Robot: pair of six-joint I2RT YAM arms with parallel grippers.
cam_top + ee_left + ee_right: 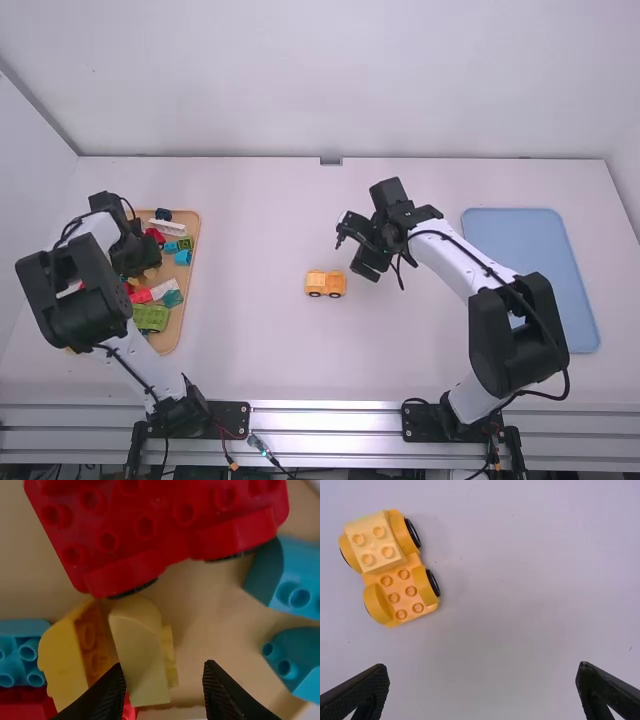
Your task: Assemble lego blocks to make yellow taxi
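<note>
In the high view my left gripper (138, 262) is over the wooden tray of blocks at the left. The left wrist view shows my left gripper (165, 682) open above a pale yellow curved block (140, 655), with an orange-yellow block (75, 652) beside it. My right gripper (352, 247) is above the table, behind and right of a yellow wheeled base (325, 284). From the right wrist, my right gripper (482, 680) stands open with nothing between its fingers; the wheeled base (402, 595) carries a light yellow block (375, 542) on one end.
Around the left gripper, the tray (190, 300) holds a red wheeled base (150, 525), teal blocks (295, 660) and a green piece (150, 318). A blue tray (530, 240) lies at the right, partly behind the right arm.
</note>
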